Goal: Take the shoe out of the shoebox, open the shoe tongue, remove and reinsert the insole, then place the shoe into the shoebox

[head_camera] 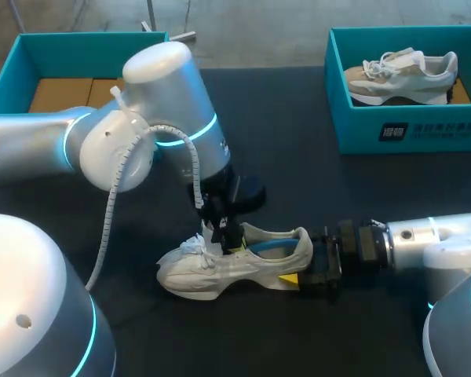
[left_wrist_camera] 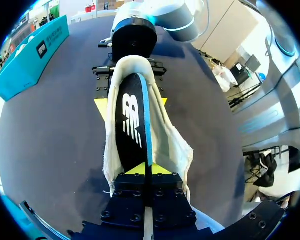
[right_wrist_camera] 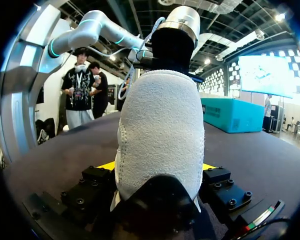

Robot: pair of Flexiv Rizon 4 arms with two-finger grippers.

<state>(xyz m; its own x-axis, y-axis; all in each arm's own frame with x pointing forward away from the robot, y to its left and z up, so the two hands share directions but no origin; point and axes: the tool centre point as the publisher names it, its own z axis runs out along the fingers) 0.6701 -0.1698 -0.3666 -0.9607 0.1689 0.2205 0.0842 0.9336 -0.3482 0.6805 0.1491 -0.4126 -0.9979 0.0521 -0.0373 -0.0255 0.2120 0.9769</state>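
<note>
— Suede, white: the shoe [head_camera: 243, 267] lies on the dark table [head_camera: 314, 188], its long axis running across me, toe toward my left arm, heel toward my right

— And the jaws?

— My right gripper [head_camera: 304, 276] clamps the heel from both sides. My left gripper [left_wrist_camera: 144, 172] stands over the tongue end, jaws narrow, pinching the black insole [left_wrist_camera: 132, 120] on edge

— So which arm pulls?

— The left, I'd say: it holds the insole, which should slide out upward, away from the braced heel
</note>
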